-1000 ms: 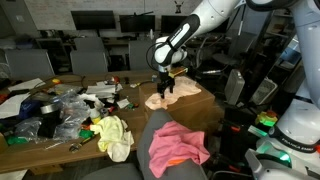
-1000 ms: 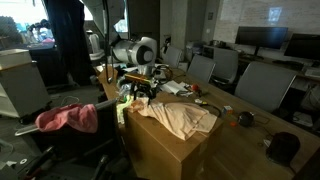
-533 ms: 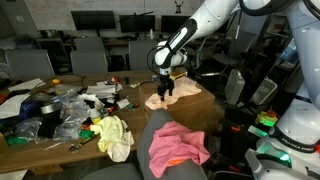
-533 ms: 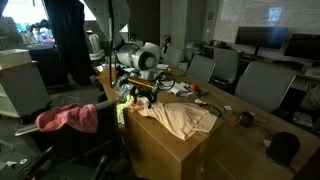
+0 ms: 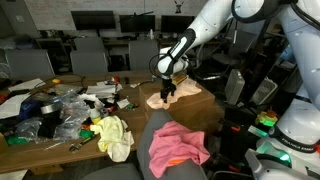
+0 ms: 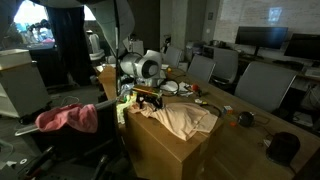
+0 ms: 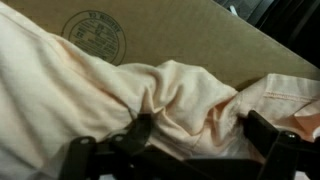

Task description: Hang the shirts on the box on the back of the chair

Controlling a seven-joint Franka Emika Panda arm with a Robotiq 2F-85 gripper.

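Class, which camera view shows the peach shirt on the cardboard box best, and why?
An exterior view: the peach shirt lies draped over the box, nearly whole. In an exterior view it is small, under the gripper. The wrist view shows only close folds.
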